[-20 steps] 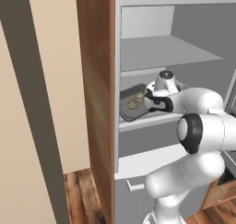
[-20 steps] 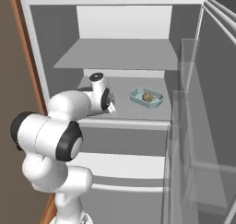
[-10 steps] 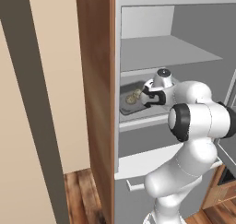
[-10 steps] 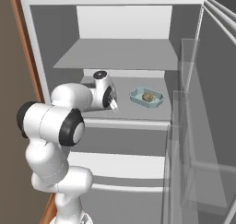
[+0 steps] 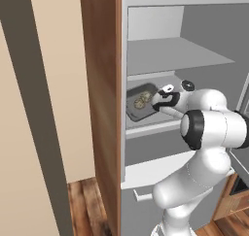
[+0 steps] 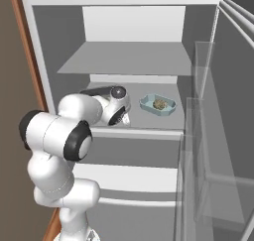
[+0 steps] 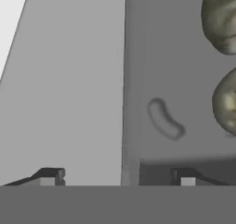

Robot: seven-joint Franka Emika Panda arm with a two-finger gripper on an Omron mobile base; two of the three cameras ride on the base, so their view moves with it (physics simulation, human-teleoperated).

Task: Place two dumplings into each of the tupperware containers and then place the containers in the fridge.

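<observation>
Reaching into the fridge [image 5: 160, 60], the arm holds its claw [image 7: 117, 174] low over the middle shelf [image 6: 149, 123], at the near edge of the grey tub [image 5: 138, 106]. From the hand camera the two fingertips [image 7: 48, 174] stand well apart with nothing between them: one sits over the bare shelf, the other over the tub's floor, and the tub's wall runs up between them, so the claw straddles the rim without clamping it. Two dumplings [image 7: 226, 61] lie inside the grey tub, ahead of the claw and off to one side, apart from both fingertips. In the left base view the tub rests tilted on the shelf by the fridge's wood-panelled side, its dumplings [image 5: 141, 100] near the middle, with the hand just beside its nearer end. In the right base view the blue tub [image 6: 158, 105] sits on the same shelf, well to the right of the hand, with a brown lump of dumpling [image 6: 159, 103] showing inside it.
</observation>
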